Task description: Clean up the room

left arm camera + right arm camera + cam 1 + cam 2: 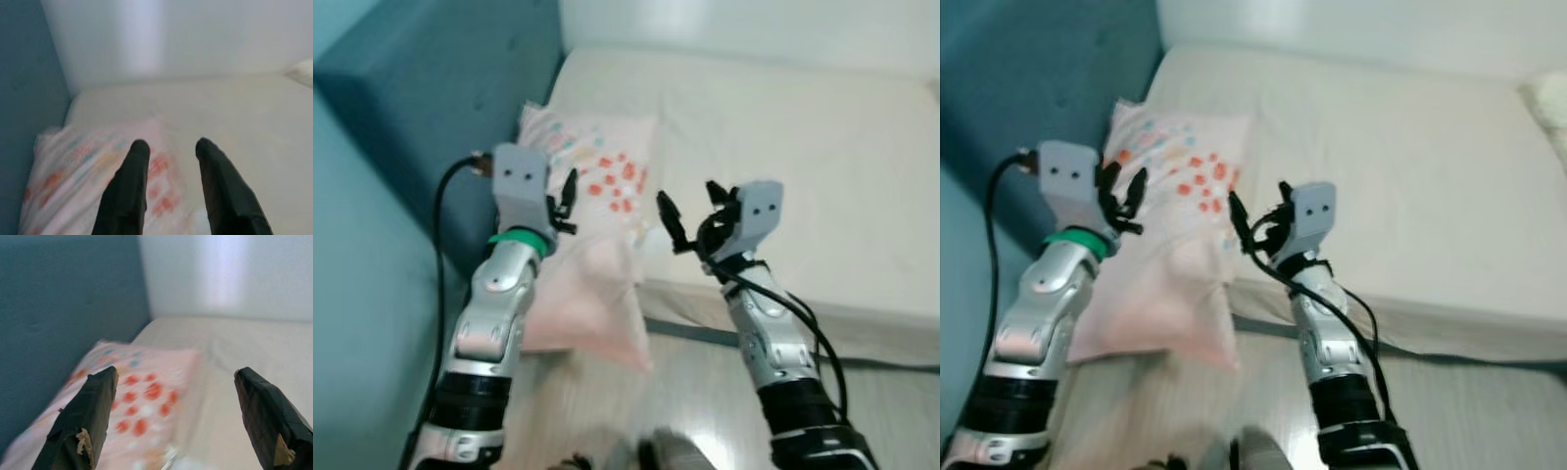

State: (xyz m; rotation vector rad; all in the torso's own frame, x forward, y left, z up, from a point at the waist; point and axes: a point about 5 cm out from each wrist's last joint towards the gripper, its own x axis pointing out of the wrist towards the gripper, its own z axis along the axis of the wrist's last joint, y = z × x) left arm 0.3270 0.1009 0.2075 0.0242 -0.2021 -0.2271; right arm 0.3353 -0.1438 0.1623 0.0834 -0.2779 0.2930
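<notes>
Head views downward (wrists bedward)

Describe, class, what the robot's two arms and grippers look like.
Both arms are silver metal with black lower segments. Each wrist carries a grey box housing. The left gripper and right gripper have long black fingers. A green band rings the left wrist; black cables trail along both arms.

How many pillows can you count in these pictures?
2. One dotted pink pillow hangs over the bed's near corner by the blue headboard, between the grippers. The other pillow shows only as a pale edge at the bed's far right side.
</notes>
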